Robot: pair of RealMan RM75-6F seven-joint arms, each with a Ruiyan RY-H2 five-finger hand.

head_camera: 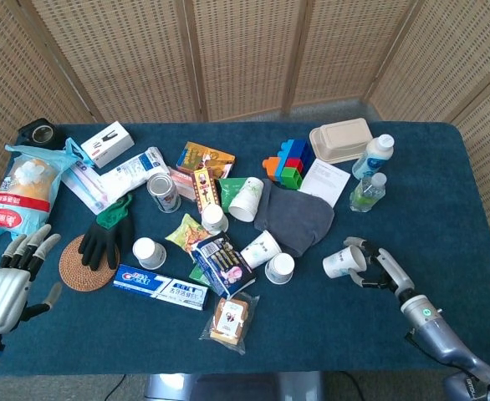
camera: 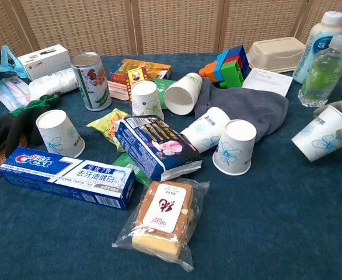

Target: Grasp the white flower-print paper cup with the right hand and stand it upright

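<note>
A white flower-print paper cup (head_camera: 339, 262) is in the grip of my right hand (head_camera: 380, 268) at the right front of the blue table. In the chest view this cup (camera: 322, 139) is tilted, narrow end down-left and wide end up-right, where the fingers (camera: 335, 108) wrap it. Whether its lower end touches the cloth I cannot tell. My left hand (head_camera: 4, 282) hovers at the table's front left corner, fingers spread and holding nothing.
Several similar cups (head_camera: 280, 267) lie or stand among the central clutter beside a grey cloth (head_camera: 298, 219). Two bottles (head_camera: 368, 191) stand behind my right hand. A toothpaste box (head_camera: 160, 287), a snack pack (head_camera: 231, 320), a can (head_camera: 164, 192) and black gloves (head_camera: 104, 238) fill the left half.
</note>
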